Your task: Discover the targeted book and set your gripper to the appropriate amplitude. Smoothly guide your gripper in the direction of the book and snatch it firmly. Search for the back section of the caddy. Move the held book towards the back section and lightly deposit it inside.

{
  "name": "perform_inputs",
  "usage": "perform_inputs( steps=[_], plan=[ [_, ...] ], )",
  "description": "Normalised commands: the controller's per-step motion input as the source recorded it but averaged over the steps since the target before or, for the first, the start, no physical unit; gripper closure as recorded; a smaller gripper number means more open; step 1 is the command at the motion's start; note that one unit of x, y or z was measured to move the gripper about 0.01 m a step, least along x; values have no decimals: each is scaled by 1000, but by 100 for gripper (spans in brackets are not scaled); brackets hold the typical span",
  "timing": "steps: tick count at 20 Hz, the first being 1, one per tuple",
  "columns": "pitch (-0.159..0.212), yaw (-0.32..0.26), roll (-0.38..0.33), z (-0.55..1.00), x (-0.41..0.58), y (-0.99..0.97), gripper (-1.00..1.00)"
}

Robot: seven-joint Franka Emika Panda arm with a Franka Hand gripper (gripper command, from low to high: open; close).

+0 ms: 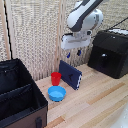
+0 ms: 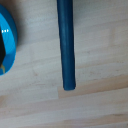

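Exterior view: we see the book (image 1: 70,74) upright on the tabletop (image 1: 95,97) (long axis 10-to-4 o'clock), the gripper (image 1: 73,52) above it, fingers (image 1: 78,52) spread.

Gripper (image 1: 73,52) above upright book (image 1: 70,75), fingers (image 1: 78,52) apart (not touching); caddy (image 1: 20,97) well apart.

Robot lab bench, pale wooden table (image 1: 100,95), woven screen backdrop (image 1: 40,30) (staged), black box (image 1: 110,52)
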Motion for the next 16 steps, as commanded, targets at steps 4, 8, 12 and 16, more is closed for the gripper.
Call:
perform_inputs(
  steps=[4, 8, 12, 16],
  plan=[
    [33, -19, -9, -314, 311, -121, -100],
    [76, 0, -16, -295, 286, -139, -100],
    [92, 5, -46, -291, 294, -64, -100],
    [35, 9, -63, -235, 154, -46, -100]
  ],
)
